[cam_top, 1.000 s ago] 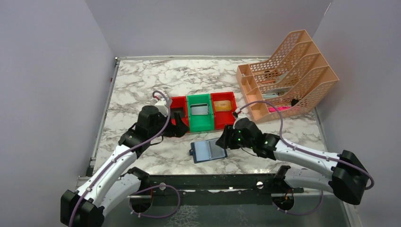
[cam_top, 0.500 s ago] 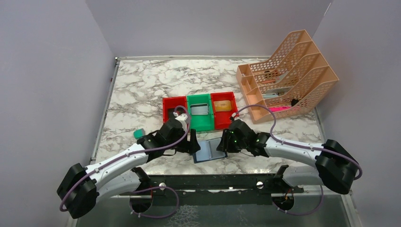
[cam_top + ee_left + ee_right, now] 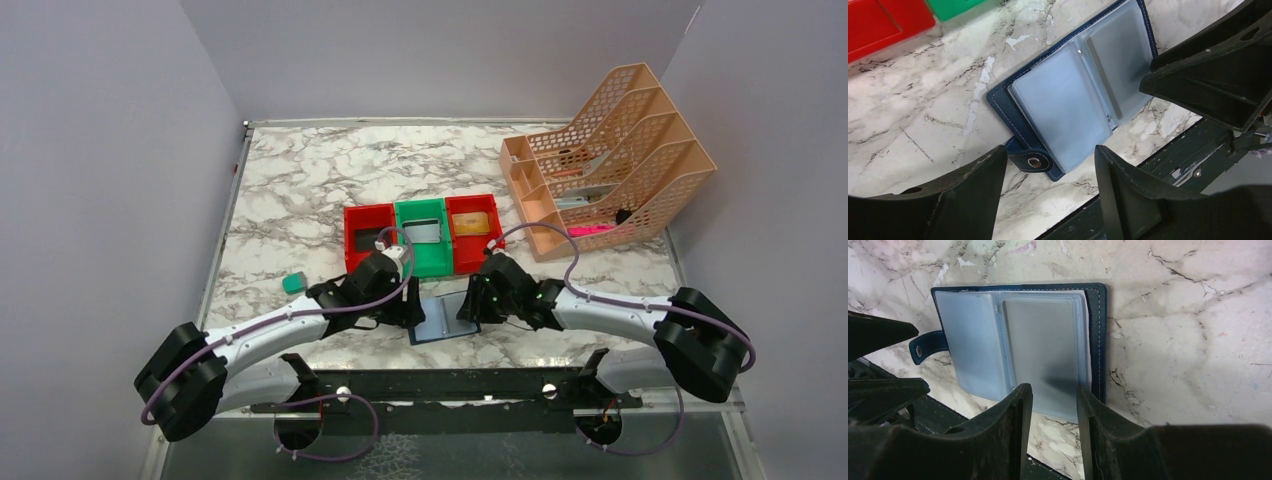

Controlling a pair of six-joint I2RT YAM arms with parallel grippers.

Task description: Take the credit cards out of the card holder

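Top external: navy-blue folding card holder (image 3: 441, 320) is laid open on the marble table (image 3: 300, 190), between both grippers | left gripper (image 3: 1049, 149): fingers are held wide apart above it | right gripper (image 3: 1053, 390): fingers are narrowly parted at its darker pocket (image 3: 1043, 347) | step judged: card extraction; edge pinch needed next.

2 white arms (image 3: 262, 334), black joints (image 3: 186, 386), purple cables (image 3: 548, 226), black wedge-shaped pincer fingers (image 3: 948, 200)

High above the near edge, the top camera looks down and forward across the whole table (image 3: 300, 180). Each wrist camera sits in tight: the open card holder (image 3: 1068, 100) shows between the fingertips of the left gripper (image 3: 1048, 152) and just beyond those of the right gripper (image 3: 1053, 390), and all three views share it.
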